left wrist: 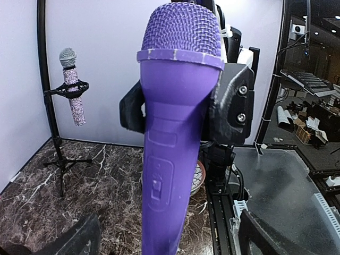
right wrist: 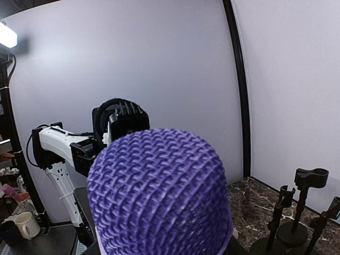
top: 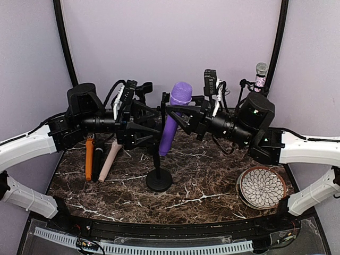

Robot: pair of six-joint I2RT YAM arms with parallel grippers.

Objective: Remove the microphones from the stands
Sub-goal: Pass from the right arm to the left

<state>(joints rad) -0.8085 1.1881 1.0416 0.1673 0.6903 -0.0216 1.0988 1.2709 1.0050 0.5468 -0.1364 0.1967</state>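
Note:
The purple microphone (top: 171,119) is held tilted in the air above the middle of the table, its lower end in front of the pole of a black stand with a round base (top: 159,180). My right gripper (top: 179,113) is shut on the microphone's body just below the head; the left wrist view shows its black fingers (left wrist: 231,101) pressed on both sides of the microphone (left wrist: 172,138). My left gripper (top: 150,133) is open, its fingers (left wrist: 77,238) spread wide on either side of the microphone's lower body. In the right wrist view the microphone's mesh head (right wrist: 159,196) hides the fingers.
An orange microphone (top: 89,159), a black one (top: 99,162) and a beige one (top: 110,162) lie at the left. A glittery pink microphone (top: 260,78) sits in a stand at the back right. A patterned plate (top: 261,186) lies front right. Empty black stands (right wrist: 303,207) show in the right wrist view.

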